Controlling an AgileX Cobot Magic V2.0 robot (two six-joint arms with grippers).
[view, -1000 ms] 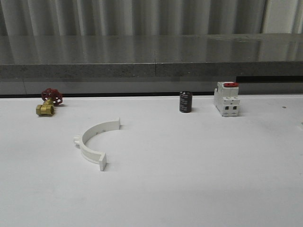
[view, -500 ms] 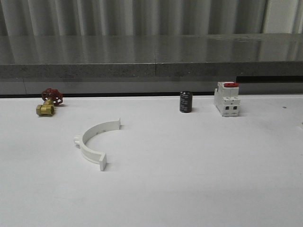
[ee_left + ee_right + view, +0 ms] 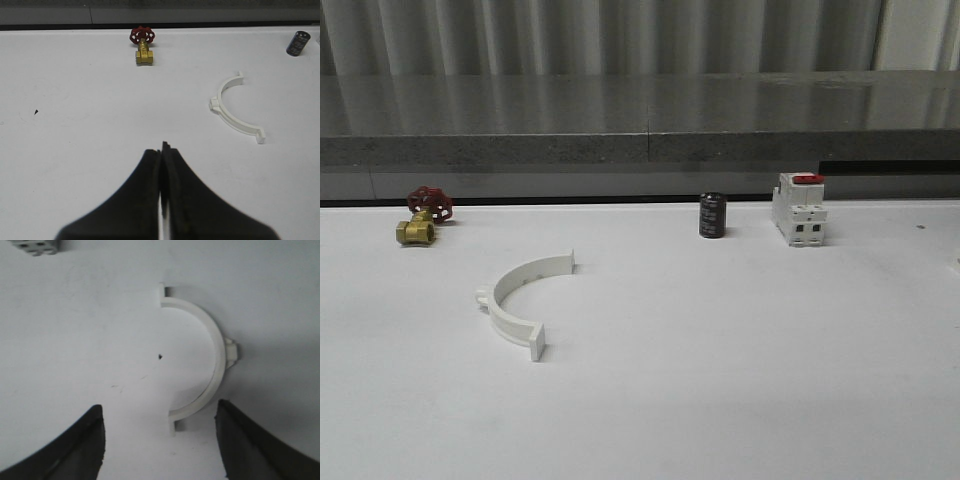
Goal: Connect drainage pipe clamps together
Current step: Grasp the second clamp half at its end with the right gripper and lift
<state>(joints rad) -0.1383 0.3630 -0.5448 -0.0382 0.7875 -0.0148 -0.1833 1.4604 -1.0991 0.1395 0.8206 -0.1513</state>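
One clamp half (image 3: pixel 518 301) lies on the white worktop (image 3: pixel 720 350) with free room around; left gripper (image 3: pixel 162 150) jaws together, right gripper (image 3: pixel 160 425) jaws apart above that same half (image 3: pixel 210 370).

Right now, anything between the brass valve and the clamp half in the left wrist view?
Nothing: bare white table between the brass valve and the clamp half, seen in the left wrist view.

l gripper (image 3: pixel 162 165) – jaws pressed together; r gripper (image 3: pixel 160 435) – jaws spread wide
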